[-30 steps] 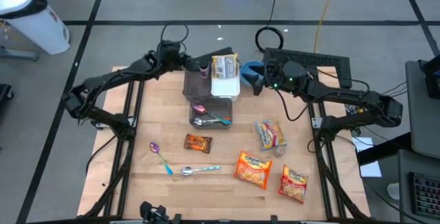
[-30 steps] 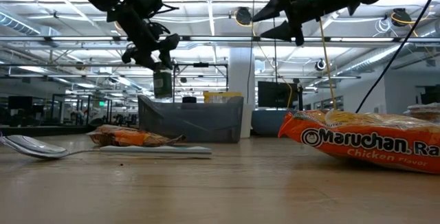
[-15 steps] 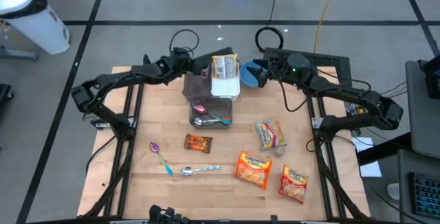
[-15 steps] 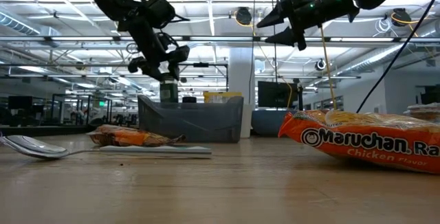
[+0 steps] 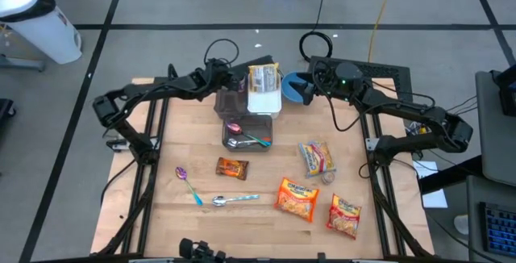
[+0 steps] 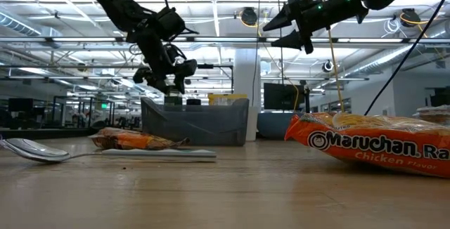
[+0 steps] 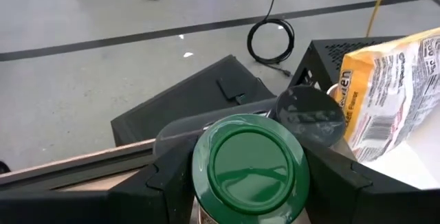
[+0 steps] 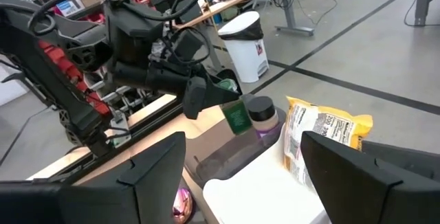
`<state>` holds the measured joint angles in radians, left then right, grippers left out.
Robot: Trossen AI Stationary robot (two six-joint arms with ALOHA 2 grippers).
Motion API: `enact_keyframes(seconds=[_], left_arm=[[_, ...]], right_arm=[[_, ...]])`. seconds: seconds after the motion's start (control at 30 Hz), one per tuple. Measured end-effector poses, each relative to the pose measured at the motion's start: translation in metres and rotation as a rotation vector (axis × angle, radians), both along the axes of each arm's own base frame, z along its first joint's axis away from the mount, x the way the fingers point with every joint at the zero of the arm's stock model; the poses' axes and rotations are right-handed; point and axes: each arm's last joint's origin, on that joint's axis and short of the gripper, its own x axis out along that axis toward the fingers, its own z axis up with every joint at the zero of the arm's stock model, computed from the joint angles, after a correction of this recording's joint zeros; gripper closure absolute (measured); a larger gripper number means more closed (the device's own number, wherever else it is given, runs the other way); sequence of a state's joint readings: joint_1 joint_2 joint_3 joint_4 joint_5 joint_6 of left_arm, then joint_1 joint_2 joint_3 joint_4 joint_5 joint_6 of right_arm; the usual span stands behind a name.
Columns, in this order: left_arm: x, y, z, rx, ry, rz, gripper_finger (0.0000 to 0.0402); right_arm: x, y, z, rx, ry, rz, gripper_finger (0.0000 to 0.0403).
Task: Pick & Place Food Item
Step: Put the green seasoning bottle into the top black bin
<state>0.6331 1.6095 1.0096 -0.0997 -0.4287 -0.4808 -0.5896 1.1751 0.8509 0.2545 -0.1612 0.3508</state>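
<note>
My left gripper (image 5: 232, 81) hangs over the far left corner of the grey bin (image 5: 227, 106), shut on a green-lidded jar (image 7: 249, 163), which also shows in the right wrist view (image 8: 238, 117). A purple jar with a dark lid (image 8: 262, 112) stands beside it. The bin holds a white tray (image 5: 264, 102) and an upright yellow bag (image 5: 264, 76). My right gripper (image 5: 301, 90) stands open and level above the blue bowl (image 5: 292, 84), with nothing between its fingers. My left gripper pinches the jar between its two fingers (image 7: 168, 176), one on each side of the body just under the green lid (image 7: 206, 183). The fingers slant down from the table's left. The jar stays roughly upright; whether its base touches the bin I cannot tell.
A smaller tray (image 5: 247, 134) with spoons lies near the bin. On the table lie two orange ramen packets (image 5: 297, 197) (image 5: 345, 214), a snack bag (image 5: 317, 158), a brown wrapper (image 5: 231, 168) and two spoons (image 5: 189, 184) (image 5: 234, 201). The ramen packet (image 6: 373, 143) fills the low view's right.
My left gripper has carried the jar down and toward the table's right, closer to the bin's far left corner and the purple jar. My right gripper has shifted a little toward the far edge and then kept still, still open.
</note>
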Motion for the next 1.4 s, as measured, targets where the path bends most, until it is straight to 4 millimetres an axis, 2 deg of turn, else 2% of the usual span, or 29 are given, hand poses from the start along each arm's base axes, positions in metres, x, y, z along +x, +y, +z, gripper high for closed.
enact_keyframes(seconds=[0.37, 0.93, 1.4], left_arm=[[0.005, 0.007, -0.015, -0.009, 0.022, 0.009, 0.0191], [-0.008, 0.024, -0.015, 0.002, 0.025, 0.043, 0.0191], [-0.001, 0.032, -0.035, -0.041, -0.011, 0.019, 0.0191]], right_arm=[[0.000, 0.000, -0.001, 0.006, 0.004, 0.000, 0.0122], [0.000, 0.000, -0.001, 0.004, 0.005, -0.003, 0.0122], [0.000, 0.000, -0.001, 0.007, 0.006, -0.004, 0.0122]])
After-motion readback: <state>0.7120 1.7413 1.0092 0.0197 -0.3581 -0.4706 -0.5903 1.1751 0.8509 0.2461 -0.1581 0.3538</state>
